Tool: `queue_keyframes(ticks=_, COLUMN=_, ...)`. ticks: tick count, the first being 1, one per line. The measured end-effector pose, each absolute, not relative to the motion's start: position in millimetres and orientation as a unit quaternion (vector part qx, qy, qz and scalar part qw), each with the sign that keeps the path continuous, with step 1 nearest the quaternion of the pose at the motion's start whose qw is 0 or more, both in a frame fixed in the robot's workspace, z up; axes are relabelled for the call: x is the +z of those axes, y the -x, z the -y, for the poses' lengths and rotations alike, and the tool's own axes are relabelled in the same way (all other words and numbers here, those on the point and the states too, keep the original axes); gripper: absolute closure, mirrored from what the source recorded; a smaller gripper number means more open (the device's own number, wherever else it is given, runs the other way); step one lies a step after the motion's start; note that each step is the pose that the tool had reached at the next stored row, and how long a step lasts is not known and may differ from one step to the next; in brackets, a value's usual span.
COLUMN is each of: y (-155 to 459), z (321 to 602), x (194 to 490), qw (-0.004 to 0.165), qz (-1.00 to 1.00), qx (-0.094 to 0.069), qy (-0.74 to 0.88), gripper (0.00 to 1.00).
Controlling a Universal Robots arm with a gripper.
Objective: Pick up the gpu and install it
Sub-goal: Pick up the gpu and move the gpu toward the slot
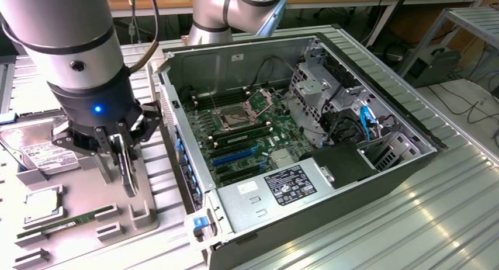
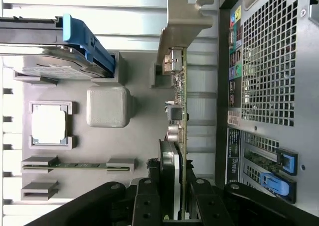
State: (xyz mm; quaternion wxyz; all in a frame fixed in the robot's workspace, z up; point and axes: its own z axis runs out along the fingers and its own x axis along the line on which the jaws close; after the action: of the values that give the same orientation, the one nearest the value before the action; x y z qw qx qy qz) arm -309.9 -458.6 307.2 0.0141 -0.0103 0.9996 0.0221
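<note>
gripper (image 1: 118,146): clamped on the gpu (image 1: 130,172), one finger on each face of the card
gpu: held on edge, thin profile to the wrist camera, silvery bracket (image 2: 183,27) at the end away from the fingers
location: over the gray parts tray (image 1: 152,220), just beside the open PC case (image 1: 390,159) on the exterior view's left, outside the case
tray: hard drive (image 1: 35,153), CPU (image 1: 43,203), green memory stick (image 1: 70,221), all further to the exterior view's left than the card
case: side open and facing up, motherboard (image 1: 257,127) exposed with blue expansion slot (image 1: 232,159), power supply (image 1: 288,185) at near end
</note>
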Motion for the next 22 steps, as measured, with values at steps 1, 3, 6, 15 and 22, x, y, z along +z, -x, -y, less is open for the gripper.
queue_keyframes(ticks=1, y=309.4, z=458.6, x=309.0, qw=0.014, qz=-1.0, qx=0.022, qy=0.01, gripper=0.72)
queue_keyframes(ticks=3, y=309.2, z=458.6, x=312.2, qw=0.014, qz=-1.0, qx=0.022, qy=0.01, gripper=0.72)
queue_keyframes(ticks=6, y=309.2, z=458.6, x=318.2, qw=0.014, qz=-1.0, qx=0.022, qy=0.01, gripper=0.72)
queue_keyframes(ticks=15, y=309.2, z=458.6, x=337.9, qw=0.014, qz=-1.0, qx=0.022, qy=0.01, gripper=0.72)
queue_keyframes(ticks=22, y=309.3, z=458.6, x=346.0, qw=0.014, qz=-1.0, qx=0.022, qy=0.01, gripper=0.72)
